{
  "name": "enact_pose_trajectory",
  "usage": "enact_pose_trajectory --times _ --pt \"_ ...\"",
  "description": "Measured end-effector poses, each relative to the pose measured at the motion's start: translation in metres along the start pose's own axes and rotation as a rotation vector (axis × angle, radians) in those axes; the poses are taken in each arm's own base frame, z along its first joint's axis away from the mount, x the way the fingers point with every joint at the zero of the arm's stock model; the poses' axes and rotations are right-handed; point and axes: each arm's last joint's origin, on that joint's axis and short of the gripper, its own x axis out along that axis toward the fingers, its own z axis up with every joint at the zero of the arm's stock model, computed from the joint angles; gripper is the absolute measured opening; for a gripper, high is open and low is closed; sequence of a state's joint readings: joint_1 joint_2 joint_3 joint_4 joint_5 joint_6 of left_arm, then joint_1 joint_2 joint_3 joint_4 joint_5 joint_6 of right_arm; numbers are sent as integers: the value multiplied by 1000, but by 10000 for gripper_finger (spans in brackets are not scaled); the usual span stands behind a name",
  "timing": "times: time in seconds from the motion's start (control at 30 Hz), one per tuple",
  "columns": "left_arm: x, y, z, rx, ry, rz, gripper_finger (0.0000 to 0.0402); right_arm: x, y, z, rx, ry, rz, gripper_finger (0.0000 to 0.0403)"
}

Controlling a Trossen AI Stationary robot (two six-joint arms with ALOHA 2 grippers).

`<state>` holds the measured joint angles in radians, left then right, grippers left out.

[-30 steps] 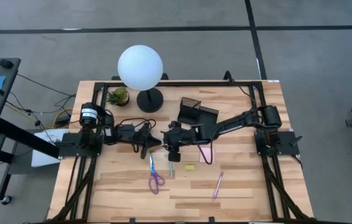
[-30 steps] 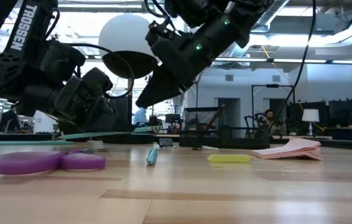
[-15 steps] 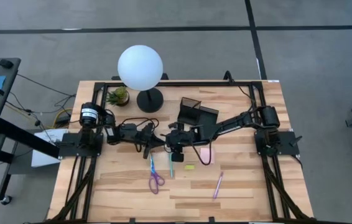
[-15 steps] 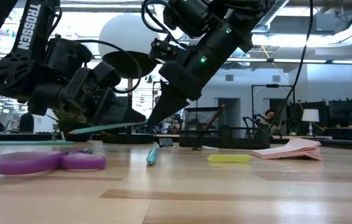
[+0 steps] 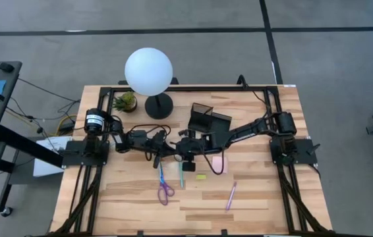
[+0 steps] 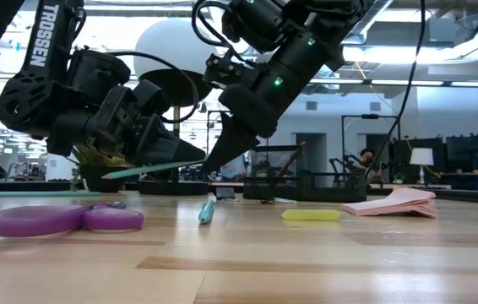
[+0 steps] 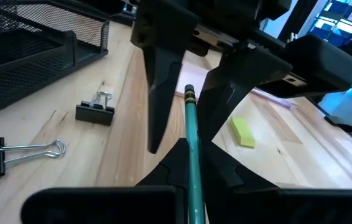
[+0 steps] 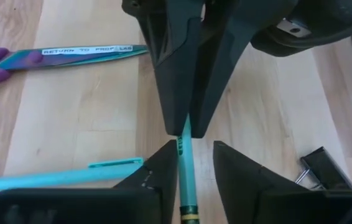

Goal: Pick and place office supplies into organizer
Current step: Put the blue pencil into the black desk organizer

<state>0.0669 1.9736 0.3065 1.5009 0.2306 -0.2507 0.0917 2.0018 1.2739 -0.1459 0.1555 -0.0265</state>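
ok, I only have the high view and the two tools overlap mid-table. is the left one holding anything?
Observer: Yes. The left wrist view shows the left tool shut on a teal pen.
Operator: Lifted or on the table?
Observer: Lifted. In the low view it sits roughly level, clear of the table, above a second teal pen lying flat.
Operator: Does the right side have it?
Observer: Not yet. The right tool straddles the held pen's banded end, and the right wrist view shows a gap between the pen and one finger.
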Motion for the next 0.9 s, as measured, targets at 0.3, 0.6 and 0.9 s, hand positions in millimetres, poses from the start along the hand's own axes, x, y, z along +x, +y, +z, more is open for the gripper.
enact_pose_trajectory --times 0.3,0.6,0.9 --pt "0 0 0 0 -1 7 7 0 0 0 -2 3 13 12" --pt "0 0 0 1 -4 6 31 0 1 -1 60 8 26 11" --pt "-1 2 7 -4 -61 3 65 -1 4 -8 118 82 -31 11"
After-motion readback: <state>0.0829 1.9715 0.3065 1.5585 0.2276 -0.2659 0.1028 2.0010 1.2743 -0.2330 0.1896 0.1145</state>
